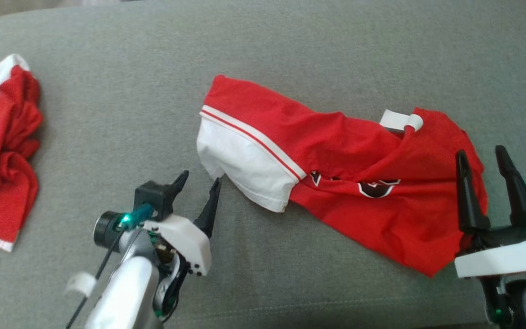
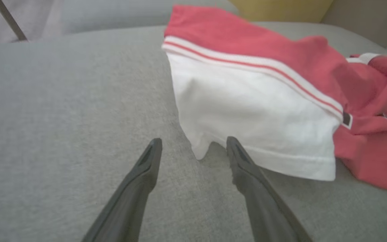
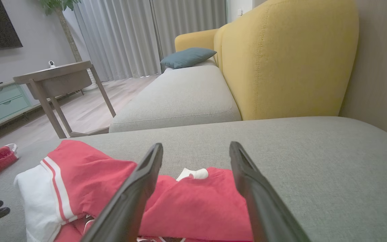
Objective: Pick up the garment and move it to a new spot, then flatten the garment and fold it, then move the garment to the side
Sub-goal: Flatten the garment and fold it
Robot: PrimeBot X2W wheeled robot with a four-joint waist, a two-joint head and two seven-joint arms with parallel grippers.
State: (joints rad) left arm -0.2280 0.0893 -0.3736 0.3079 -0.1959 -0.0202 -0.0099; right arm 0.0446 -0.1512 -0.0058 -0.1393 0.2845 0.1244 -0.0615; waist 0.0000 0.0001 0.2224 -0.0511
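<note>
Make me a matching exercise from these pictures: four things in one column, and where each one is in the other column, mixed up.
Things
1. left gripper
2. right gripper
3. second red garment
4. teal cushion

Places
A. on the far grey seat, by the yellow backrest
B. open, at the white end of the garment
C. bunched up at the left edge of the head view
D. open, at the garment's red end

Pairs: 1-B, 2-D, 3-C, 4-A

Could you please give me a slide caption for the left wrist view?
Open left end effector poised at the white sleeve of a red jersey on a grey cushion.
</note>
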